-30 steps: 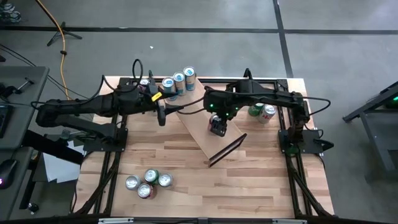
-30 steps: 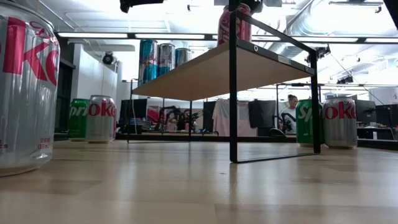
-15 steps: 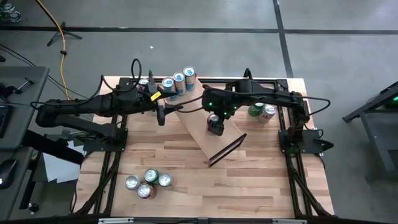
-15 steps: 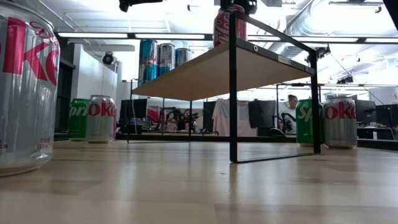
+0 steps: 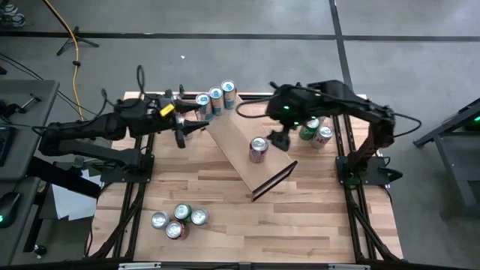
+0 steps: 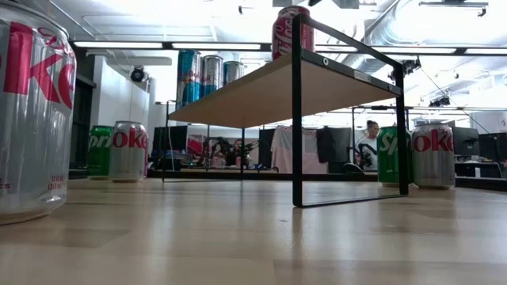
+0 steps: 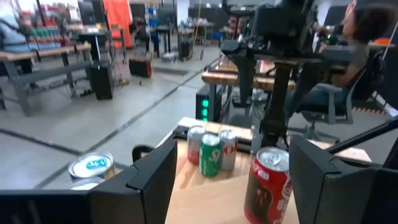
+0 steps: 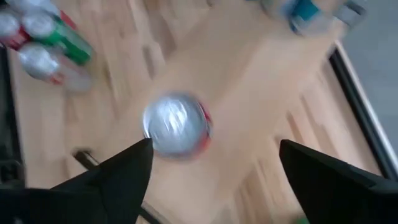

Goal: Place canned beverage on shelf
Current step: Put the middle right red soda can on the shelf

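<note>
The shelf (image 5: 232,146), a pale plank on a thin black frame, stands slantwise on the table. A red can (image 5: 258,149) stands upright on its base near the shelf's front end, also seen in the low view as the red can (image 6: 291,32). Three blue-topped cans (image 5: 216,96) stand at the shelf's far left end. My right gripper (image 5: 280,139) hangs open above and to the right of the red can (image 8: 177,124), touching nothing. My left gripper (image 5: 184,136) is open at the shelf's left, pointing level toward the red can (image 7: 268,186), well apart from it.
A green can (image 5: 307,131) and a red-and-white can (image 5: 324,135) stand on the table at the back right. Several cans (image 5: 177,222) cluster near the front left. The tabletop in front of the shelf (image 5: 300,210) is bare wood.
My right gripper has let go of the red can, which stays upright on the shelf, and has risen and drawn back toward the table's right and far side. My left gripper has pulled back a little toward the table's left edge.
</note>
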